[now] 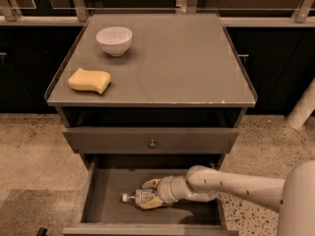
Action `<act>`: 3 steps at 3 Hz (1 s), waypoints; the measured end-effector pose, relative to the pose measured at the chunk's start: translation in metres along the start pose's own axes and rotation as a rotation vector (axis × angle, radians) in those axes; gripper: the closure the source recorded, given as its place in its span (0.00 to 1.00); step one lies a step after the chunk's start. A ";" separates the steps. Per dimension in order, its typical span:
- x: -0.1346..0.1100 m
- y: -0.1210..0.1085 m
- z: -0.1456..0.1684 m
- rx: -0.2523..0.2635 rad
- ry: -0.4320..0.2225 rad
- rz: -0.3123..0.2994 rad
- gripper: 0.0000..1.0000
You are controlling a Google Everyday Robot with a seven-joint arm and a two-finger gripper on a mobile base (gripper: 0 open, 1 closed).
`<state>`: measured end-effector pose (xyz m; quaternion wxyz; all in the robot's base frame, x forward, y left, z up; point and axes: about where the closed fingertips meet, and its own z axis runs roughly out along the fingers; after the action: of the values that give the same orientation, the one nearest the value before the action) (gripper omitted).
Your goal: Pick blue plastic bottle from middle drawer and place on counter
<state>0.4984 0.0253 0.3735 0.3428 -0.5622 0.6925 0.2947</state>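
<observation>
Arm enters from lower right and runs nearly level, leftward, into the open middle drawer. Forearm is white; the wrist is low, just over the drawer floor. The bulky white base shows at the right edge.

Gripper sits inside the drawer, about mid-width, pointing left. Its tan fingers are parted a little, one toward the back of the drawer and one toward the front, with the bottle body between them. The front finger looks to be against the bottle. The back finger seems just off it, though contact there cannot be told for sure. No firm clamp is visible.

Blue plastic bottle lies on its side on the drawer floor, long axis left-right. Its white cap points left and sticks out past the fingertips. The labelled body is partly covered by the gripper. The bottle rests on the floor, not lifted, left of drawer centre and away from the side walls.

Above is a shut drawer front with a small round knob. The counter holds a white bowl at back left and a yellow sponge at front left, well apart from each other. A speckled floor surrounds the cabinet.
</observation>
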 end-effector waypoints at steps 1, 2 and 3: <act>0.000 0.000 0.000 0.000 0.000 0.000 1.00; -0.031 0.010 -0.021 -0.008 -0.032 -0.006 1.00; -0.073 0.029 -0.064 0.050 -0.036 0.048 1.00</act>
<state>0.4703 0.0219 0.4711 0.3619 -0.5312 0.7067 0.2958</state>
